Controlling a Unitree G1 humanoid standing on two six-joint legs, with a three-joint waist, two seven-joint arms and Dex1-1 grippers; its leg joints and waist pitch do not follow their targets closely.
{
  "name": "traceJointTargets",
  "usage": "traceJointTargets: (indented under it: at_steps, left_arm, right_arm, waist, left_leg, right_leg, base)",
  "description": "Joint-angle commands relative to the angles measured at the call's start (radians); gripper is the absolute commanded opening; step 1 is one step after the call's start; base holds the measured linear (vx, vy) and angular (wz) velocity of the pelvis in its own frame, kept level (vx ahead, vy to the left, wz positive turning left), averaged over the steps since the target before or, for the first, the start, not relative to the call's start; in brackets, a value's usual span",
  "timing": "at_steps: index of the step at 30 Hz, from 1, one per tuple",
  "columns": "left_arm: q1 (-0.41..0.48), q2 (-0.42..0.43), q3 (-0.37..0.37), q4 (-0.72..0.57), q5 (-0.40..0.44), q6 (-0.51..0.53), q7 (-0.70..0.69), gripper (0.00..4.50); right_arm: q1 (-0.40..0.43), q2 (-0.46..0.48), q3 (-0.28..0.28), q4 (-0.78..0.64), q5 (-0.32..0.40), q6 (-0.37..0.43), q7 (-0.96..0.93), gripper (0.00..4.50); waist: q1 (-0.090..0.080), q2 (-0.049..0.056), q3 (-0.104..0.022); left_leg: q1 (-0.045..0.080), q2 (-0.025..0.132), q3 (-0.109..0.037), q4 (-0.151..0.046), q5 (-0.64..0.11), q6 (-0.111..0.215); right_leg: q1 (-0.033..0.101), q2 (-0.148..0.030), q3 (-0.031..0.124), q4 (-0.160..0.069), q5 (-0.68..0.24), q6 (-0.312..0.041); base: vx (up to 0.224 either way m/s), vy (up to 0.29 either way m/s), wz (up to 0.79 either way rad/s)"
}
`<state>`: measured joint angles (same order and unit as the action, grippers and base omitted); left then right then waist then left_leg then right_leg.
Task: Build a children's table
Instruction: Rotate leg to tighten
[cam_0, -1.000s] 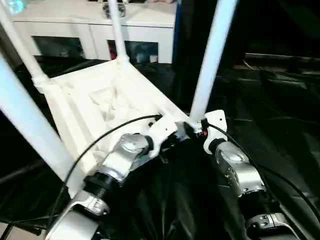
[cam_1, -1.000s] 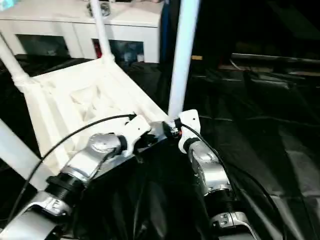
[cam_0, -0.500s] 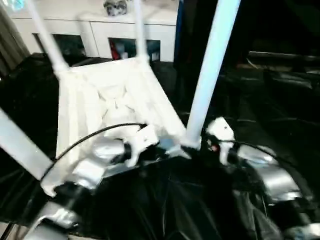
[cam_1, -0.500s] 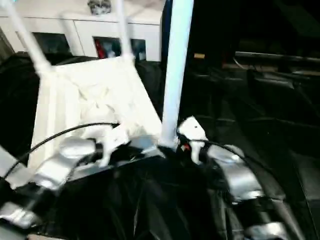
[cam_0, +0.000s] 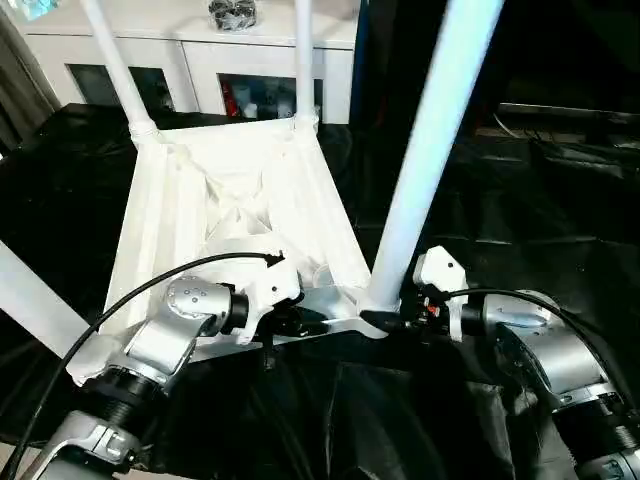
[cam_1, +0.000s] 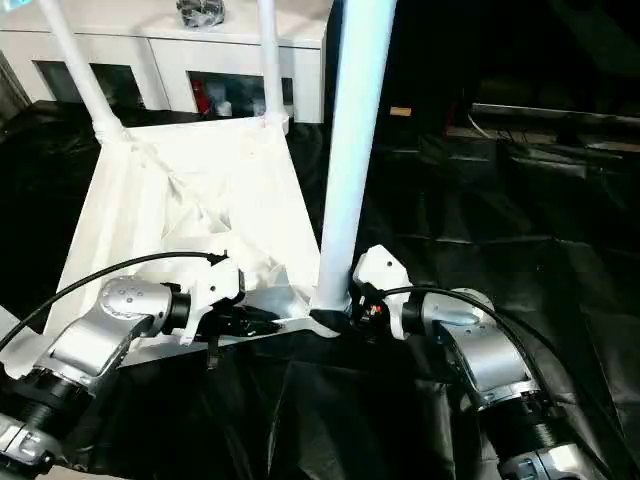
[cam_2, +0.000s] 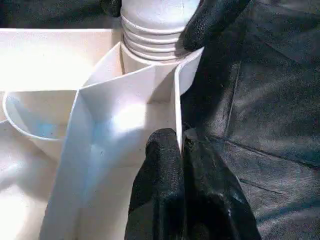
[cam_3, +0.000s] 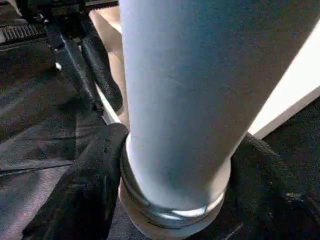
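The left claw (cam_2: 181, 150) is closed on a thin upright rib of the tabletop (cam_0: 235, 215), its two black fingers (cam_2: 160, 175) pinching the rib's edge at the near rim, just beside the near right corner socket. The right claw (cam_3: 175, 165) is set around the flared base of the near right leg (cam_0: 425, 160), one black finger on each side of the ribbed collar and pressed against it, so the leg's base is gripped where it enters the socket. The two claws are seen close together at that corner, the left on the rim, the right on the leg. The tabletop lies upside down on the black-covered table (cam_0: 560, 210), its ribbed underside facing up. Four white legs stand up from its corners: the gripped one, a near left leg (cam_0: 30, 295) leaning toward the left edge, and two far legs (cam_1: 265, 60) rising at the far corners. Beyond the black table a white cabinet (cam_0: 200, 60) with open compartments is seen, with a small dark object on its top.
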<state>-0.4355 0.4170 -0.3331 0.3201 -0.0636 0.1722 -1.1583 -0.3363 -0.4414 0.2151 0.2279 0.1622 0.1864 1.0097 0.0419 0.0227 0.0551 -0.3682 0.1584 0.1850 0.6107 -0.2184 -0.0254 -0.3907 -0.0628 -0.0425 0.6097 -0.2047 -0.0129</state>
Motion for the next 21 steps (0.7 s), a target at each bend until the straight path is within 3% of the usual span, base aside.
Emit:
traceJointTargets:
  at_steps: [1,6,7,9,11,12,13,15,16,18,20,21]
  left_arm:
    - [0.009,-0.004,-0.028,-0.026,-0.013,-0.004,-0.044,0.00]
    - [-0.003,-0.034,-0.018,0.004,0.011,-0.005,0.028,0.00]
    - [-0.031,-0.071,-0.011,0.051,0.050,0.009,0.131,0.00]
    - [-0.048,-0.099,-0.003,0.075,0.063,0.022,0.186,0.00]
    - [-0.083,-0.172,0.011,0.110,0.087,0.070,0.311,0.00]
    - [-0.083,-0.172,0.011,0.110,0.087,0.070,0.311,0.00]
    - [-0.092,-0.205,0.012,0.112,0.100,0.104,0.365,0.00]
    - [-0.104,-0.246,0.018,0.121,0.106,0.135,0.421,0.00]
    - [-0.115,-0.271,0.027,0.133,0.110,0.143,0.467,0.00]
    - [-0.131,-0.308,0.037,0.154,0.117,0.145,0.513,0.00]
    - [-0.145,-0.330,0.031,0.171,0.129,0.119,0.530,0.00]
    - [-0.147,-0.330,0.026,0.172,0.130,0.114,0.521,0.00]
  right_arm:
    - [-0.007,-0.011,0.004,-0.019,0.002,0.003,0.002,2.72]
    - [-0.002,0.016,0.002,-0.007,-0.002,-0.005,-0.022,2.72]
    - [-0.012,0.068,-0.021,0.038,-0.016,-0.009,-0.117,2.72]
    - [-0.022,0.107,-0.040,0.074,-0.028,-0.010,-0.193,2.72]
    - [-0.047,0.206,-0.082,0.167,-0.045,-0.010,-0.376,2.71]
    - [-0.047,0.206,-0.082,0.167,-0.045,-0.010,-0.376,2.71]
    - [-0.055,0.249,-0.092,0.199,-0.052,-0.011,-0.449,2.70]
    - [-0.067,0.302,-0.108,0.233,-0.054,0.000,-0.536,2.70]
    - [-0.073,0.326,-0.106,0.249,-0.065,-0.009,-0.575,2.70]
    - [-0.086,0.364,-0.105,0.279,-0.089,-0.030,-0.635,2.70]
    - [-0.097,0.401,-0.112,0.298,-0.091,-0.050,-0.653,2.70]
    - [-0.098,0.404,-0.113,0.297,-0.088,-0.052,-0.644,3.05]
  waist:
    - [-0.001,-0.015,-0.063]
    - [-0.001,-0.016,-0.063]
    - [-0.003,-0.016,-0.062]
    - [-0.006,-0.019,-0.057]
    - [-0.011,-0.019,-0.059]
    - [-0.015,-0.022,-0.056]
    - [-0.016,-0.019,-0.058]
    - [-0.018,-0.020,-0.056]
    - [-0.018,-0.022,-0.058]
    - [-0.019,-0.020,-0.059]
    - [-0.016,-0.021,-0.063]
    - [-0.015,-0.021,-0.063]
  left_leg:
    - [0.010,0.077,-0.026,-0.071,-0.055,0.102]
    - [0.011,0.077,-0.025,-0.070,-0.051,0.103]
    - [0.011,0.077,-0.025,-0.070,-0.060,0.100]
    - [0.014,0.075,-0.024,-0.075,-0.096,0.074]
    - [0.015,0.074,-0.027,-0.077,-0.115,0.038]
    - [0.014,0.072,-0.029,-0.079,-0.141,0.024]
    - [0.010,0.072,-0.031,-0.080,-0.142,0.018]
    - [0.014,0.071,-0.027,-0.079,-0.154,0.018]
    - [0.010,0.069,-0.029,-0.079,-0.147,0.019]
    - [0.014,0.069,-0.027,-0.078,-0.134,0.021]
    - [0.009,0.069,-0.027,-0.077,-0.107,0.035]
    - [0.008,0.069,-0.028,-0.076,-0.100,0.040]
  right_leg:
    - [0.048,-0.090,0.050,-0.055,-0.038,-0.287]
    - [0.047,-0.089,0.050,-0.054,-0.035,-0.289]
    - [0.045,-0.089,0.050,-0.057,-0.052,-0.288]
    - [0.041,-0.088,0.051,-0.066,-0.117,-0.281]
    - [0.042,-0.090,0.051,-0.069,-0.164,-0.267]
    - [0.042,-0.091,0.050,-0.075,-0.208,-0.257]
    - [0.047,-0.092,0.050,-0.073,-0.219,-0.245]
    - [0.039,-0.089,0.053,-0.079,-0.223,-0.238]
    - [0.045,-0.090,0.052,-0.078,-0.225,-0.233]
    - [0.039,-0.087,0.052,-0.079,-0.202,-0.234]
    - [0.045,-0.090,0.052,-0.074,-0.154,-0.239]
    - [0.046,-0.089,0.051,-0.071,-0.139,-0.240]
  base:
    - [0.000,0.000,0.00]
    - [0.000,0.000,0.00]
    - [0.000,0.000,0.00]
    - [0.000,0.000,0.00]
    - [0.000,0.000,0.00]
    - [0.000,0.000,0.00]
    - [0.000,0.000,0.00]
    - [0.000,0.000,0.00]
    - [0.000,0.000,0.00]
    - [0.000,0.000,0.00]
    - [0.000,0.000,0.00]
    - [0.000,0.000,0.00]
